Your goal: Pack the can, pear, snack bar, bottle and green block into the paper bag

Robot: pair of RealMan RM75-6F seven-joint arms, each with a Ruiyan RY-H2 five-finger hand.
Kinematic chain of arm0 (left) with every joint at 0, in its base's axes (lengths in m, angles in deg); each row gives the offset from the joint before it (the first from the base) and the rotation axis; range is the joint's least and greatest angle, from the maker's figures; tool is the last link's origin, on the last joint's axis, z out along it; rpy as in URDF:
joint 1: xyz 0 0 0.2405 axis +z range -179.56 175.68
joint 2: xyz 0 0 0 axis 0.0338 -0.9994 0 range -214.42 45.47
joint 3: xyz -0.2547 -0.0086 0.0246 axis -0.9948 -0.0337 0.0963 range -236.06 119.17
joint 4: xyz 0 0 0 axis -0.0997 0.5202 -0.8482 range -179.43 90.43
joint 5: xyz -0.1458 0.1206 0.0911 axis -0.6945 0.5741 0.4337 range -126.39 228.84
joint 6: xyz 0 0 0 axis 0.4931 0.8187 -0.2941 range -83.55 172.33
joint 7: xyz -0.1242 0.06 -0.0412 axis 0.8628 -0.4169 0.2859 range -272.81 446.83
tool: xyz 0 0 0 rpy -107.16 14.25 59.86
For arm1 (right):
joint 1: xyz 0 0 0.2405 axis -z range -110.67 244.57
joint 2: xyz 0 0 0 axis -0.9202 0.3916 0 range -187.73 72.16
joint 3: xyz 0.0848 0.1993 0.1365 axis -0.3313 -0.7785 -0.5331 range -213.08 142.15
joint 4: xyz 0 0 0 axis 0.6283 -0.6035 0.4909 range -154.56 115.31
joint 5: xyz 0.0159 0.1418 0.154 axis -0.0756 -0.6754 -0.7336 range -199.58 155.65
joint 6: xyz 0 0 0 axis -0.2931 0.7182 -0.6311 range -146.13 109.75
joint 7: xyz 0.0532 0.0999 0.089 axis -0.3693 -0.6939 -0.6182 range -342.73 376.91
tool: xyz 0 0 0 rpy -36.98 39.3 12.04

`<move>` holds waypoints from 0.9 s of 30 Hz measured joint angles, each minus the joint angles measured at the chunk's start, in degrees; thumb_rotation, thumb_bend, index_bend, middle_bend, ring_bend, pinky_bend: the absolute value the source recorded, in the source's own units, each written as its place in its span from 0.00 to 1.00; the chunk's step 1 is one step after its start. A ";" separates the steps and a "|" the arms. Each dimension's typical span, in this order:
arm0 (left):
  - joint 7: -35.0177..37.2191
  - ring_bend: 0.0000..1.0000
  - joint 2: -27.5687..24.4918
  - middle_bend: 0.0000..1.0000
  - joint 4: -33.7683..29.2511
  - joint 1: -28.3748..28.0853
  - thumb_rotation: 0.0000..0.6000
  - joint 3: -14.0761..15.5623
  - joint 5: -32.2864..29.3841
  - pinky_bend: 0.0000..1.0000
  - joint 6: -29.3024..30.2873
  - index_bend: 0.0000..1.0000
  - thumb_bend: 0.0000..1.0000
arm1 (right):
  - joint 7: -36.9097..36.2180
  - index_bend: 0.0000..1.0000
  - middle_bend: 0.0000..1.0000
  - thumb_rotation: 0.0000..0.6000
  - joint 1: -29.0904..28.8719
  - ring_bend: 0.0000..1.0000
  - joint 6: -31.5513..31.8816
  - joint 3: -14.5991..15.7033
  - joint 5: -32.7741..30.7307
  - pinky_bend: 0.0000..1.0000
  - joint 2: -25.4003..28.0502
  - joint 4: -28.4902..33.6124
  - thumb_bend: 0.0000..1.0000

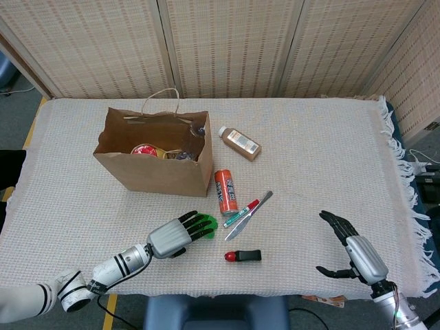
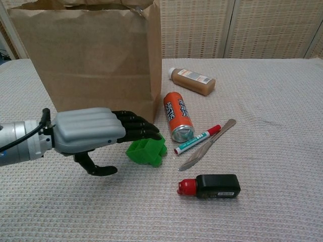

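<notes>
The green block (image 1: 206,221) (image 2: 150,152) lies in front of the brown paper bag (image 1: 155,172) (image 2: 91,65). My left hand (image 1: 176,236) (image 2: 93,136) reaches over it with fingers stretched across its top and thumb apart below; it holds nothing. The orange can (image 1: 225,192) (image 2: 177,116) lies on its side just right of the bag. The brown bottle (image 1: 239,143) (image 2: 192,80) lies further back. My right hand (image 1: 355,250) hovers open near the front right edge. A red round item (image 1: 144,150) shows inside the bag; the other contents are unclear.
A red-capped marker (image 1: 240,213) (image 2: 198,139) and a metal knife (image 1: 251,212) (image 2: 208,144) lie right of the can. A black item with a red end (image 1: 243,256) (image 2: 209,186) sits nearer the front. A woven screen stands behind the table.
</notes>
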 measured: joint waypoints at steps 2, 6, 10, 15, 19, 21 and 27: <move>-0.20 0.00 0.65 0.00 0.64 -0.68 1.00 -0.29 -0.82 0.07 -0.43 0.00 0.35 | -1.04 0.00 0.00 1.00 0.22 0.00 0.75 -0.11 0.45 0.00 -0.49 -0.88 0.04; -0.39 0.00 1.53 0.00 1.51 -1.75 1.00 -0.73 -2.43 0.07 -1.22 0.00 0.35 | -1.37 0.00 0.00 1.00 0.15 0.00 0.43 0.04 0.59 0.00 -0.49 -0.73 0.04; -0.67 0.00 2.54 0.00 2.37 -2.48 1.00 -1.15 -3.90 0.07 -1.83 0.00 0.35 | -1.03 0.00 0.00 1.00 0.07 0.00 0.03 0.19 0.23 0.00 -0.29 -0.47 0.04; -1.56 0.00 4.48 0.00 3.45 -3.40 1.00 -1.74 -5.98 0.08 -2.41 0.00 0.35 | -0.67 0.00 0.00 1.00 -0.07 0.00 -0.29 0.22 -0.10 0.00 -0.10 -0.19 0.04; -2.53 0.00 5.96 0.00 4.50 -4.18 1.00 -1.89 -7.31 0.08 -3.22 0.00 0.36 | -0.57 0.00 0.00 1.00 -0.13 0.00 -0.43 0.25 -0.27 0.00 -0.03 -0.07 0.04; -2.91 0.00 6.74 0.00 5.16 -4.53 1.00 -1.91 -7.88 0.09 -3.52 0.00 0.36 | -0.46 0.00 0.00 1.00 -0.16 0.00 -0.57 0.34 -0.29 0.00 0.02 -0.02 0.04; -3.08 0.00 9.20 0.00 7.31 -5.51 1.00 -2.30 -9.28 0.12 -3.67 0.00 0.38 | -0.31 0.00 0.00 1.00 -0.31 0.00 -0.97 0.49 -0.48 0.00 0.19 0.15 0.04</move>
